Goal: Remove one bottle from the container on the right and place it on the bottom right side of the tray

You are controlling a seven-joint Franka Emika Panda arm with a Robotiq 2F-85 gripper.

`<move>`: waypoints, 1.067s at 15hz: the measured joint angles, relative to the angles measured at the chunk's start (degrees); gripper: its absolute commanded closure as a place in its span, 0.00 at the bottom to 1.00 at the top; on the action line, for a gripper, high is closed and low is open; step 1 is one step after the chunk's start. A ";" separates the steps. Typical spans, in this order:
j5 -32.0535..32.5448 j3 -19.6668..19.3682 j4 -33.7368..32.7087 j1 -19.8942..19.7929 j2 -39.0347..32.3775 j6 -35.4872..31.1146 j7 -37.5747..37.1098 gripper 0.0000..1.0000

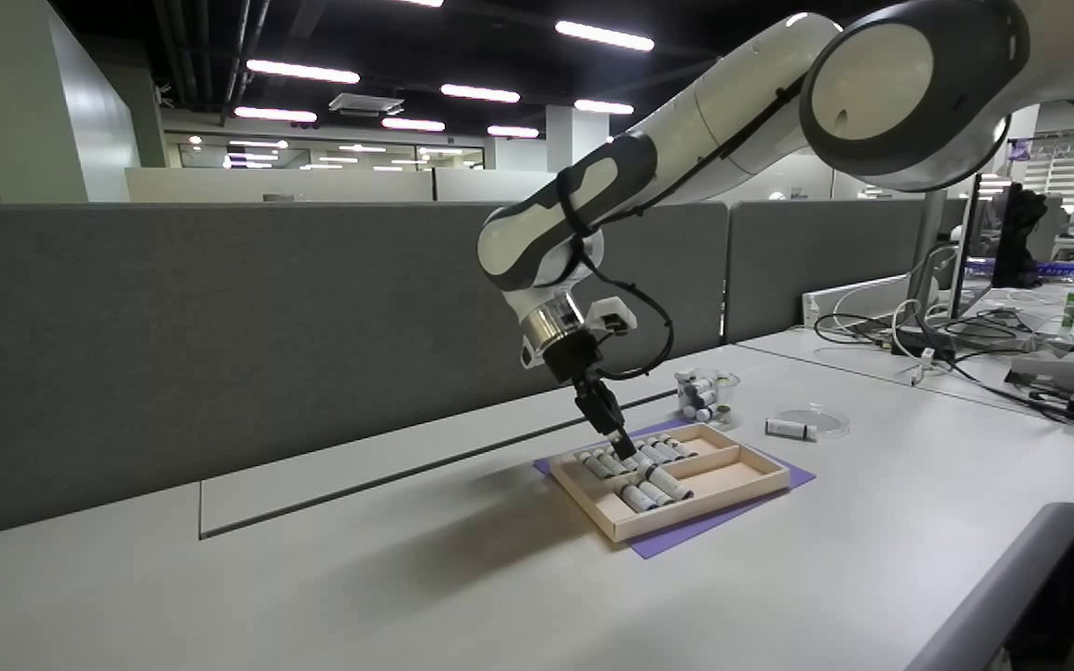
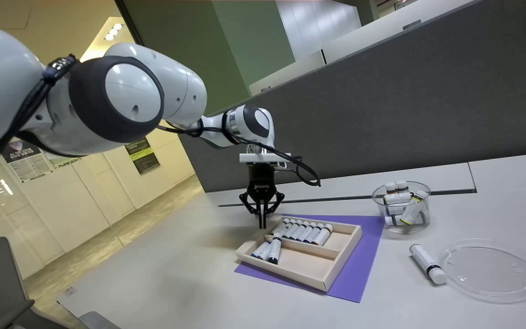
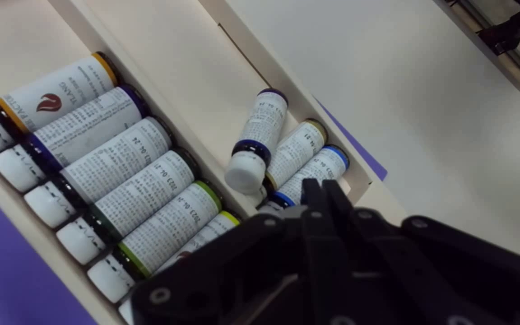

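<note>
The container [image 2: 402, 229], a clear round cup holding several bottles, stands behind and to the right of the tray in an exterior view. It also shows in an exterior view [image 1: 729, 386]. The tan wooden tray [image 2: 286, 275] holds a row of bottles in its back compartment. In its front compartment, a dark-blue-banded bottle [image 3: 264, 124] lies tilted, partly over a gold-banded bottle [image 3: 298, 149], with a blue-banded bottle [image 3: 316, 169] beside them. My gripper [image 3: 321, 183] is shut and empty, its fingertips above the tray's left end in an exterior view [image 2: 262, 226].
A white bottle [image 2: 427, 263] lies on the table beside a clear round lid [image 2: 491, 270]. A purple sheet [image 2: 356, 274] lies under the tray. A grey partition [image 1: 313, 354] stands behind the table. Cables [image 1: 966, 326] and equipment lie at the far right.
</note>
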State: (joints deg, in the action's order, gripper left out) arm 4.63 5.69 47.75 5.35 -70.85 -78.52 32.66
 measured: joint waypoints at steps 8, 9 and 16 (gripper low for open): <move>0.08 -1.45 -0.28 -0.92 -2.80 0.36 0.30 1.00; 0.08 -1.80 -0.36 -1.21 -2.80 0.36 0.30 1.00; 0.05 -3.27 -1.21 -3.79 -2.80 0.33 0.32 1.00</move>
State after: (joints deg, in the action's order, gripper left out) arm 4.68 2.42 46.54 1.56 -73.65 -78.19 32.98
